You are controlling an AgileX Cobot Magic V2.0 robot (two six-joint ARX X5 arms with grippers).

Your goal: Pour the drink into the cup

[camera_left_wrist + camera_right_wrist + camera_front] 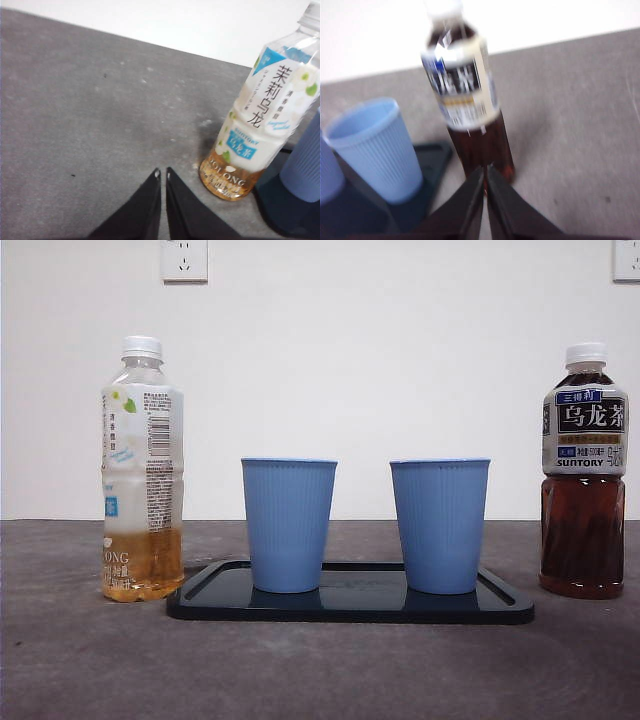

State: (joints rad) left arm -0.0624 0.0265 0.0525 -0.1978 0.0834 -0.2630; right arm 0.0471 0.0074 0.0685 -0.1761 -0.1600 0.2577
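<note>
On the grey tabletop (320,670) we count two bottles, two cups and one tray. Both blue ribbed cups, the left cup (288,525) and the right cup (439,526), stand upright on the dark tray (350,606), apart from each other; from this level front view we cannot see into them. Beside the tray's left end stands a capped jasmine oolong bottle (142,470), with pale amber tea filling only its lowest part. Near the tray's right end stands a capped Suntory oolong tea bottle (584,470), dark brown tea reaching up behind its label. Two wall sockets (184,259) show at the top of the front view, which shows neither arm. Only the wrist views show the pincers: the left pincer (162,173) hangs over bare tabletop close to the jasmine bottle, its jaws nearly together and holding nothing. We see the right pincer (485,170), blurred, just before the foot of the dark tea bottle, jaws likewise drawn narrow and empty. That view also looks partly down into one cup, though blur hides its bottom.
</note>
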